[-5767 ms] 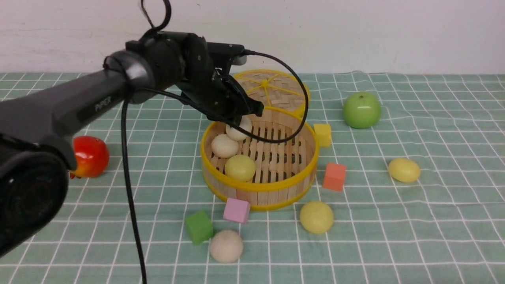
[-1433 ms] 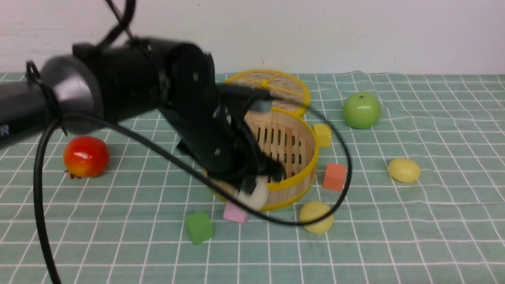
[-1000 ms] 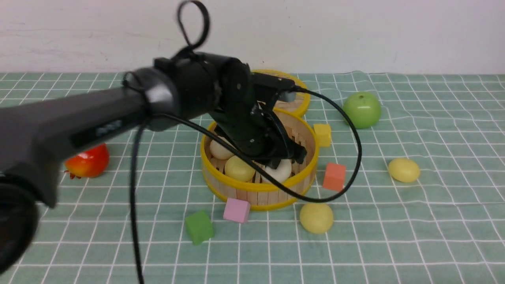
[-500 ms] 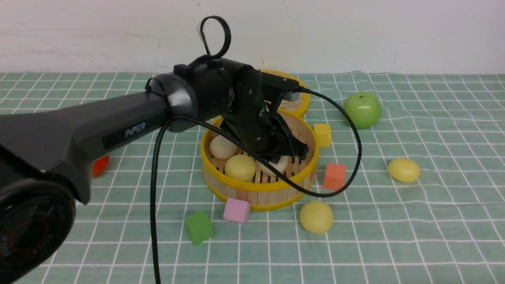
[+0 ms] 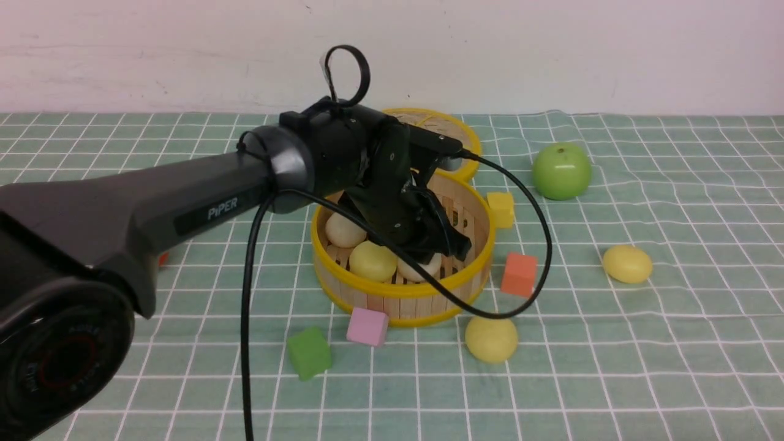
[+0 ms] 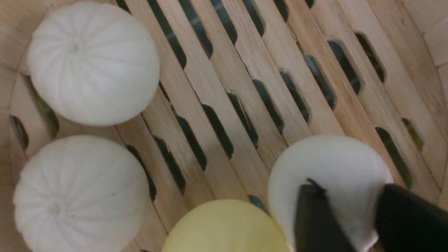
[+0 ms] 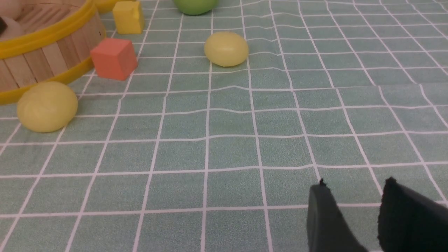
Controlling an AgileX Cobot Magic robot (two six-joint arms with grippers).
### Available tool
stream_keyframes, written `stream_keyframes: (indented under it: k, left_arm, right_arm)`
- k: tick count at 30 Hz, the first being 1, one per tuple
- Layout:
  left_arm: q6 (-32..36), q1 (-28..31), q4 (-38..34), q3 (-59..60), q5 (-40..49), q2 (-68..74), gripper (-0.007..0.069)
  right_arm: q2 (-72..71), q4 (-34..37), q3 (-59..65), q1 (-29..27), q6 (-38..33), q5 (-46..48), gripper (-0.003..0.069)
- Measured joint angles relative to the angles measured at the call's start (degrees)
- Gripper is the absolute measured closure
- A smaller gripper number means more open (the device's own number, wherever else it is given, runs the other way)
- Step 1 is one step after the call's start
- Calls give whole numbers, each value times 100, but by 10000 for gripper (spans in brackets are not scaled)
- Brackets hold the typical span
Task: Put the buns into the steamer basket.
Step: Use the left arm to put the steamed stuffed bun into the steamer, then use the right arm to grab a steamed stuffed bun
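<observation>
My left fingers [image 6: 315, 213] are at a white bun [image 6: 329, 164] in the steamer basket [image 5: 401, 289]. Only the wrist view shows two pleated buns [image 6: 92, 63] crown-up. Right fingers [image 7: 323, 213] ajar, empty.

Bright, even light, soft shadows — sharp frames, though the left gripper [image 6: 346, 190] looks blurred close-up.

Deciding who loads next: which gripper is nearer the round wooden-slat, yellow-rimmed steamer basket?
Left. The left gripper is inside the steamer basket, at a white bun; the right gripper is outside it, over green checked cloth.
</observation>
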Motion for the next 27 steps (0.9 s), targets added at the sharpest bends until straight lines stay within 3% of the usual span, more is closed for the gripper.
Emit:
stream_keyframes:
  k: [4, 8, 11, 14, 15, 16, 17, 25, 27]
  left_arm:
    - [0, -7, -87, -36, 134, -234, 179]
    - [-2, -69, -314, -123, 397, -841, 127]
    - [156, -235, -425, -101, 746, -1700, 253]
    - [267, -425, -459, 382, 722, -2629, 490]
    - [271, -425, -462, 382, 722, -2629, 490]
    - [292, -509, -471, 842, 568, -3139, 587]
    - [298, -548, -501, 1186, 420, -3453, 627]
    - [170, -585, -697, 4670, -1418, -5827, 638]
    - [165, -585, -756, 5095, -1706, -6123, 638]
  right_arm:
    - [0, 0, 0, 0, 0, 0, 419]
    - [0, 0, 0, 0, 0, 0, 419]
    - [0, 0, 0, 0, 0, 0, 419]
    - [0, 13, 0, 0, 0, 0, 419]
    - [0, 13, 0, 0, 0, 0, 419]
    - [0, 13, 0, 0, 0, 0, 419]
    - [0, 13, 0, 0, 0, 0, 419]
    - [0, 13, 0, 0, 0, 0, 419]
    - [0, 13, 0, 0, 0, 0, 419]
